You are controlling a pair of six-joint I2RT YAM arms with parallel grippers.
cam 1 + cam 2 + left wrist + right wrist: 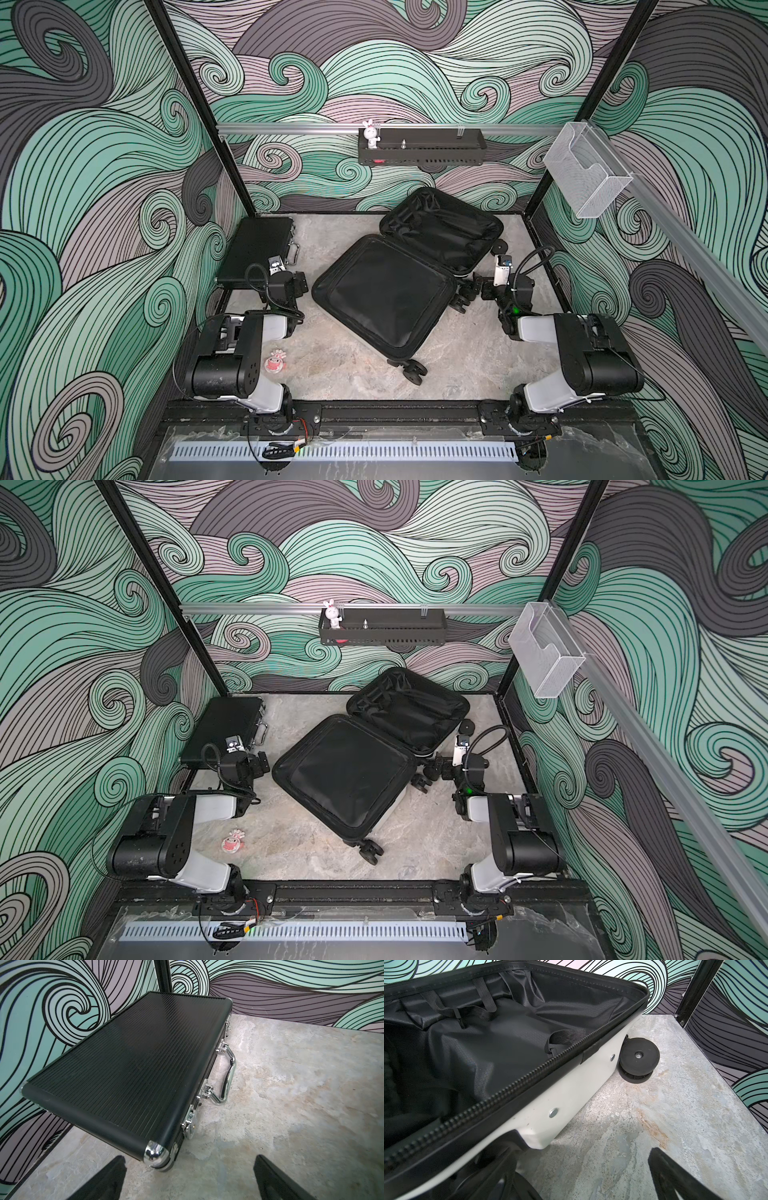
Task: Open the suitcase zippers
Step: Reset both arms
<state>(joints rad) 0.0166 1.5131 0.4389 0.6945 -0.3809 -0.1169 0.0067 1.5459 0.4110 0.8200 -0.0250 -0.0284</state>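
Note:
The suitcase lies wide open in the middle of the table in both top views, its two halves showing black lining. Its white shell and the parted zippers' teeth along the rim fill the right wrist view. My right gripper is open beside the suitcase's wheeled end, holding nothing. A spinner wheel lies on the table past the shell. My left gripper is open at the suitcase's left, with the briefcase corner just ahead of it.
A flat black ribbed briefcase with metal latches lies at the back left. A small pink toy sits near the left arm's base. A black shelf tray and a clear holder hang on the rails above.

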